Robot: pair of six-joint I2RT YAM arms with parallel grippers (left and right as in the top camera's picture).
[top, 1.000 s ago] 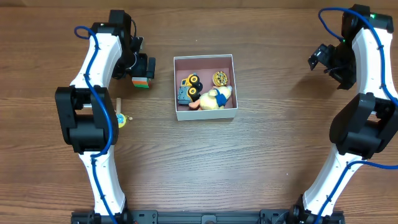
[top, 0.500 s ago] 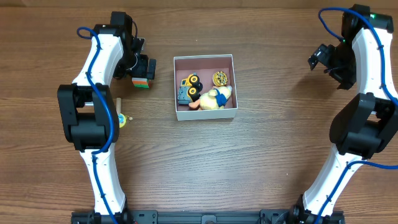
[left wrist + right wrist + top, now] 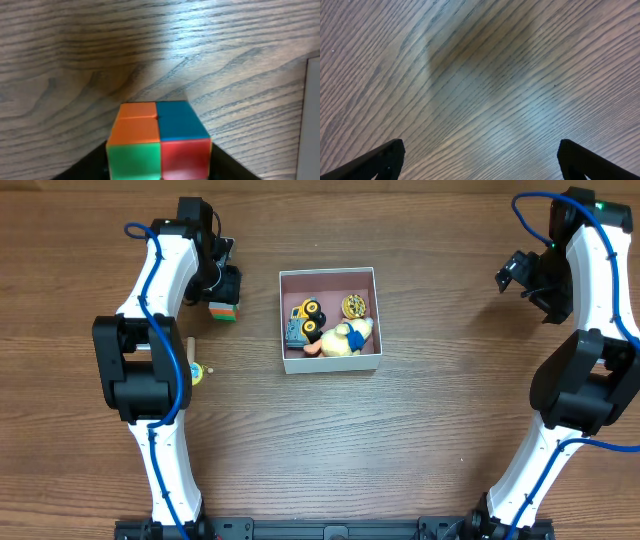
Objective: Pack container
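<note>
The container [image 3: 330, 273], a square white-walled box with a pinkish inside, sits at the table's middle. It holds a yellow toy truck [image 3: 305, 320], a yellow plush figure [image 3: 348, 338] and a small gold round piece [image 3: 353, 306]. Left of it lies a multicoloured cube [image 3: 224, 310], orange and blue on top, green and red in front [image 3: 159, 140]. My left gripper [image 3: 222, 295] is closing on the cube, its dark fingers at both sides [image 3: 159, 167]. My right gripper [image 3: 512, 272] hangs open over bare wood at the far right, nothing between its fingers [image 3: 480, 160].
A small yellow and blue toy [image 3: 198, 372] with a short wooden stick [image 3: 190, 347] lies beside the left arm's elbow. The container's white wall [image 3: 312, 115] shows at the right edge of the left wrist view.
The left jaws have closed in on the multicoloured cube, which shifted slightly left. The right arm has not moved.
</note>
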